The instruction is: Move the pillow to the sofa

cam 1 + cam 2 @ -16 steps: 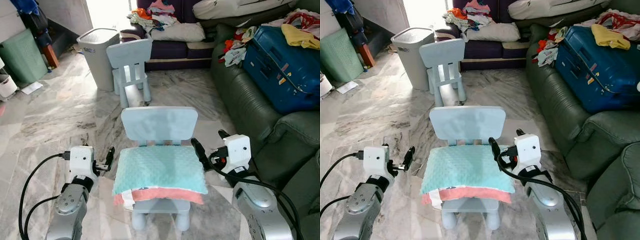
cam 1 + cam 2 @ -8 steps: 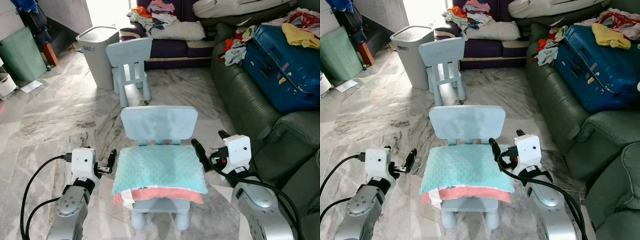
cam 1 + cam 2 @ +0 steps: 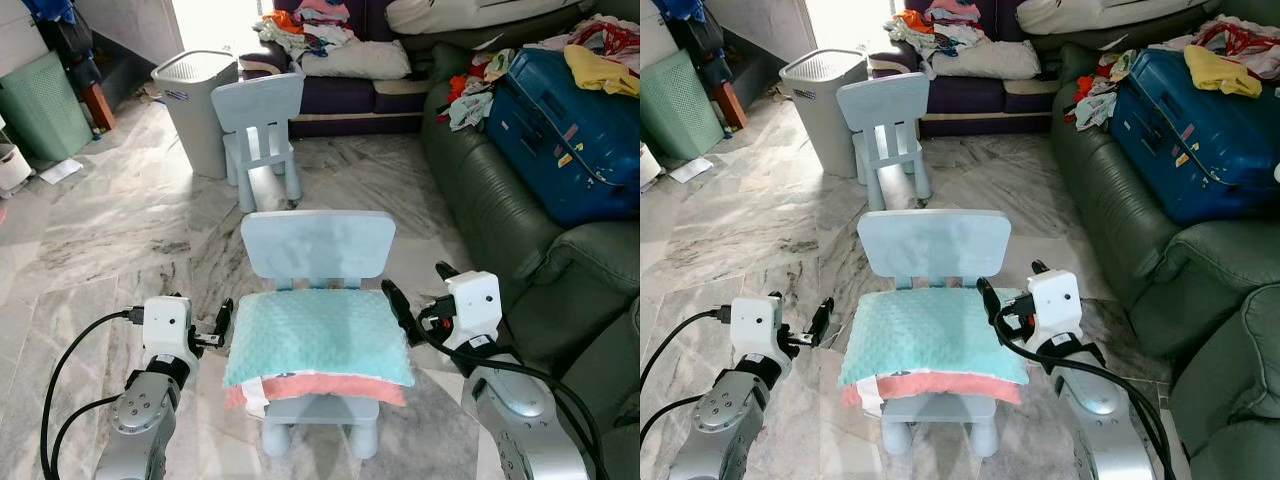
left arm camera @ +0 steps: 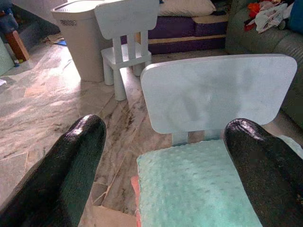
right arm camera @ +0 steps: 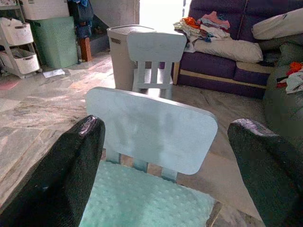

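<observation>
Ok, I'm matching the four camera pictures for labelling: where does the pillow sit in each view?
Left eye view: pillow, lower centre, on the near chair's seat.
Right eye view: lower centre, slightly left.
Left wrist view: bottom right, between the black fingers.
Right wrist view: along the bottom.
Shared landmark: the near chair backrest, just behind the pillow.

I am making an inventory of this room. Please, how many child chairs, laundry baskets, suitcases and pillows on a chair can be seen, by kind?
Light blue child chairs: 2 (near, far)
Grey laundry baskets: 1
Blue suitcases: 1
Teal pillows on a chair: 1
Total: 5
</observation>
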